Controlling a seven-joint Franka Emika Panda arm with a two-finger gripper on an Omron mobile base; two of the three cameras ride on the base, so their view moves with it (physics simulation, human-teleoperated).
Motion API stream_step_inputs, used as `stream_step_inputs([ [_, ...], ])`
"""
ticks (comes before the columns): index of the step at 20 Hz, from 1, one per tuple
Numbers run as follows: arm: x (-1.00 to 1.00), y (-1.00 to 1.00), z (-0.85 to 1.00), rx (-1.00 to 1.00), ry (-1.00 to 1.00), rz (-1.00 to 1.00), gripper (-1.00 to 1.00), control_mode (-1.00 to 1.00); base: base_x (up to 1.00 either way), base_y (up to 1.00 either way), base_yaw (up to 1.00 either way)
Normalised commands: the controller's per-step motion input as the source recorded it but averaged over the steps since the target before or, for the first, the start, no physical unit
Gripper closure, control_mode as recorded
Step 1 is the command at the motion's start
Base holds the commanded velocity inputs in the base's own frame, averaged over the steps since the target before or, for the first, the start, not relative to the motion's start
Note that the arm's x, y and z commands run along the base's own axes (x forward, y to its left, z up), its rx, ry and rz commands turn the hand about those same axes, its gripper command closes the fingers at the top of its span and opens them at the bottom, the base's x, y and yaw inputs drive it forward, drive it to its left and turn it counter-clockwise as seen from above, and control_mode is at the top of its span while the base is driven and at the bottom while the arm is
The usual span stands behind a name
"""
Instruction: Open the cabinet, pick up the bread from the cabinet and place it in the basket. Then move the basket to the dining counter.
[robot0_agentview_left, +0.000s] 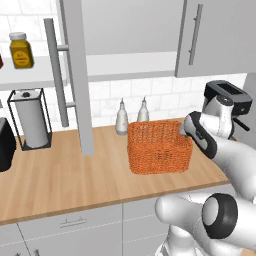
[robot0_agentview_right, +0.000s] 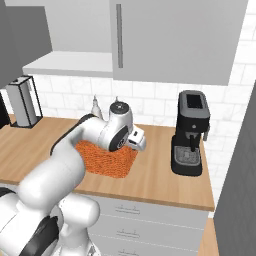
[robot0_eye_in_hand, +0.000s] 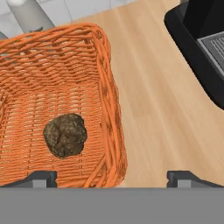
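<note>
The orange woven basket (robot0_agentview_left: 160, 155) (robot0_agentview_right: 110, 162) stands on the wood worktop, its rim (robot0_eye_in_hand: 107, 87) close below the hand. The bread (robot0_eye_in_hand: 65, 134), a dark brown round lump, lies on the basket's floor. My gripper (robot0_eye_in_hand: 113, 177) hangs just above the basket's right rim, open, with nothing between its fingers. In the base views my hand (robot0_agentview_right: 137, 140) sits over the basket's right side, and the arm hides part of the basket. The cabinet (robot0_agentview_left: 125, 30) is open, its wide door (robot0_agentview_left: 75, 75) swung out edge-on towards me. The dining counter is out of view.
A black coffee machine (robot0_agentview_right: 190, 132) (robot0_eye_in_hand: 201, 43) stands right of the basket. Two bottles (robot0_agentview_left: 121, 117) stand behind the basket, a paper-towel holder (robot0_agentview_left: 30, 117) at the left. A jar (robot0_agentview_left: 21, 50) sits on the shelf. The narrower grey door (robot0_agentview_left: 215, 35) is closed.
</note>
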Motion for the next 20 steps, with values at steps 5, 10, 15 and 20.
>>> stream_step_inputs([
  [5,0.31,0.01,-0.30,0.00,0.02,0.01,-1.00,-1.00,0.00,0.00,0.00],
  [10,0.19,0.00,-0.41,0.01,0.01,0.01,-1.00,-1.00,0.00,0.00,0.00],
  [15,0.18,0.01,-0.37,0.00,0.00,0.01,-1.00,-1.00,0.00,0.00,0.00],
  [20,0.13,0.07,-0.32,0.00,0.00,0.00,-1.00,-1.00,0.00,0.00,0.00],
])
